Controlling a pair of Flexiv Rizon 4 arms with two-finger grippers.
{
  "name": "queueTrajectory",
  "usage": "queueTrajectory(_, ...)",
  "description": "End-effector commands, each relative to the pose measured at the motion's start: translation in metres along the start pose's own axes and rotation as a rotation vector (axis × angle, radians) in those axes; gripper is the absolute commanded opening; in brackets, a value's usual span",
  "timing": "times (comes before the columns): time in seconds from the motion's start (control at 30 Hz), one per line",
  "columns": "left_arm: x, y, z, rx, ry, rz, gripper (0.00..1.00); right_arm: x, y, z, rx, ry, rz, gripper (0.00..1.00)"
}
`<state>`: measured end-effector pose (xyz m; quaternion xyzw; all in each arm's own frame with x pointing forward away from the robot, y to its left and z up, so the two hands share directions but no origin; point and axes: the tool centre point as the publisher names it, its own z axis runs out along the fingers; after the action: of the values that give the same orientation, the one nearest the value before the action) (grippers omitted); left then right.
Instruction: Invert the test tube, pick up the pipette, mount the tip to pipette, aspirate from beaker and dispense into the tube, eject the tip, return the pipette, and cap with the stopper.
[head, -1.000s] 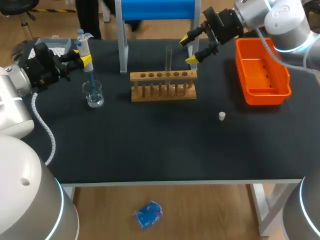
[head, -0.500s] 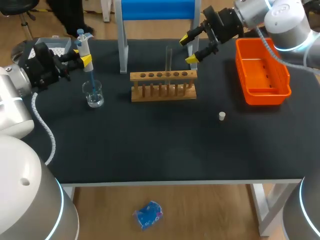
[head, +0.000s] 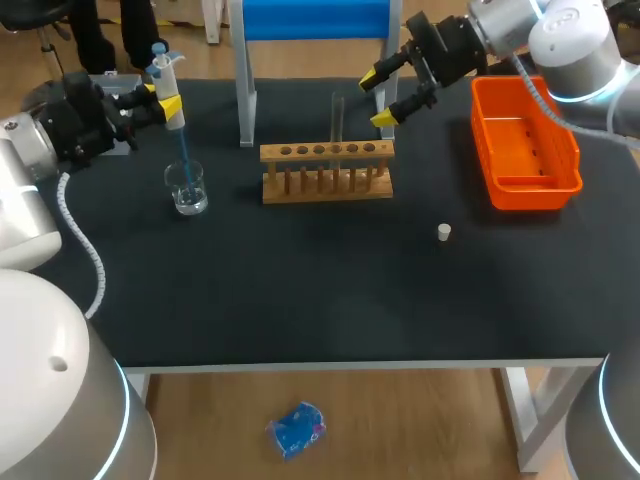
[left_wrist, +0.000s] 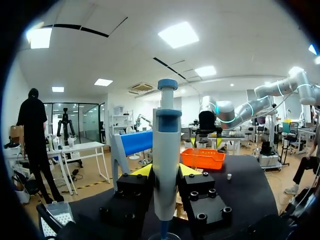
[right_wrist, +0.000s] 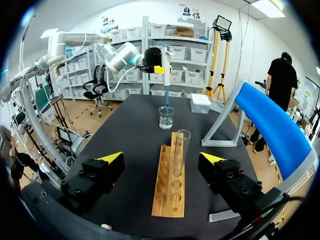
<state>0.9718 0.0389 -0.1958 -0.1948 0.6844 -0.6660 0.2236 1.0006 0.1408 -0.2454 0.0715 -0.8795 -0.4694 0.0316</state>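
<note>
**Pipette held upright over the beaker, right arm idle by the rack**

The left end effector (head: 158, 102) was clamped on the pipette (head: 166, 80), its 2 yellow-tipped fingers pressing the white body from either side, below the blue plunger cap. The pipette stood nearly upright at the far left of the dark surface (head: 300, 290). A thin blue tip (head: 184, 150) was mounted on its lower end and reached down into the mouth of the glass beaker (head: 188, 188); whether it touched the liquid could not be told.

The right end effector (head: 378, 99) hung above the far right end of the wooden rack (head: 326, 171) with its fingers spread wide and nothing between them. In the right wrist view the rack ran out ahead of it, with the beaker and pipette beyond the rack's far end.

1 clear test tube (right_wrist: 181, 150) stood upright in the rack, open end up. The small white stopper (head: 444, 233) lay alone on the surface, nearer than the rack and to its right. An orange bin (head: 525, 182) sat at the right edge, and a blue-topped stand (head: 243, 90) rose behind the rack.
</note>
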Motion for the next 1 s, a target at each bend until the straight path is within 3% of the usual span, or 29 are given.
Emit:
queueTrajectory(0.03,0.002,-0.01,-0.003,-0.013,-0.004,0.004,0.0,-0.001,0.0,-0.001,0.003,0.004,0.0,1.0)
queueTrajectory(0.77,0.005,-0.019,-0.006,-0.023,-0.011,0.002,0.0,-0.001,0.0,-0.001,0.003,0.004,0.0,1.0)
queueTrajectory(1.0,0.008,-0.041,-0.005,-0.04,-0.02,0.003,0.0,-0.001,0.0,-0.001,0.003,0.004,0.0,1.0)
